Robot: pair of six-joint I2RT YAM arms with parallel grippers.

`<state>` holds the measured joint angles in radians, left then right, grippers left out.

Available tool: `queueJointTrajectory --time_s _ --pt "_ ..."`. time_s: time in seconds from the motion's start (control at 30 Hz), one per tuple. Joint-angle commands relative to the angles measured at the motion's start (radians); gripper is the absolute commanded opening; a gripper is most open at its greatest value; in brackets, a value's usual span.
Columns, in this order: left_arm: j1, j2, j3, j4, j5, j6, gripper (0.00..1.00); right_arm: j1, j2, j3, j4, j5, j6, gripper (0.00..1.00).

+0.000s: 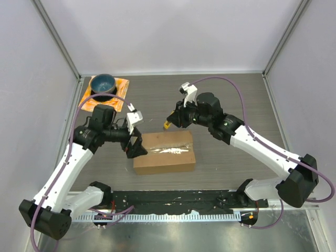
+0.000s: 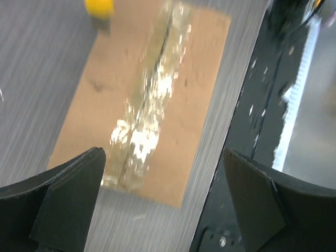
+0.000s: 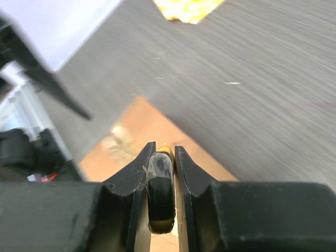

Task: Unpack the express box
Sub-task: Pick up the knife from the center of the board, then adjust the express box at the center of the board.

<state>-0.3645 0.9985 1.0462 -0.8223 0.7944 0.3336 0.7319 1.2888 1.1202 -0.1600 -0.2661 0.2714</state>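
Note:
The express box, a brown carton with shiny tape along its top seam, lies flat in the middle of the table. My left gripper hangs open at the box's left end, holding nothing. In the left wrist view the taped box lies ahead of the left gripper, whose dark fingers are spread wide. My right gripper hovers over the box's far edge, shut on a slim black and yellow tool. The right gripper points mostly sideways.
A blue bowl sits on an orange cloth at the back left corner. A black rail runs along the near table edge, close to the box. Enclosure walls stand at both sides and the back.

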Motion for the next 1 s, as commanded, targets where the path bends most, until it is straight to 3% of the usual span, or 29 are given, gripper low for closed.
queueJointTrajectory --time_s 0.0,0.13,0.3,0.6,0.97 --pt "-0.004 -0.063 -0.055 -0.268 -0.145 0.332 1.00 -0.006 0.020 0.052 -0.053 0.315 -0.096 0.01" --pt "-0.040 -0.132 -0.124 -0.291 -0.208 0.467 1.00 -0.008 0.027 0.030 0.023 0.456 -0.121 0.01" --pt "-0.144 -0.187 -0.210 -0.256 -0.288 0.487 1.00 -0.009 0.061 0.000 0.103 0.530 -0.129 0.01" --pt "-0.252 -0.155 -0.342 0.078 -0.535 0.366 1.00 -0.009 0.124 -0.065 0.143 0.545 -0.146 0.01" --pt "-0.257 -0.086 -0.397 0.299 -0.782 0.441 1.00 0.023 0.067 -0.201 0.116 0.534 -0.110 0.01"
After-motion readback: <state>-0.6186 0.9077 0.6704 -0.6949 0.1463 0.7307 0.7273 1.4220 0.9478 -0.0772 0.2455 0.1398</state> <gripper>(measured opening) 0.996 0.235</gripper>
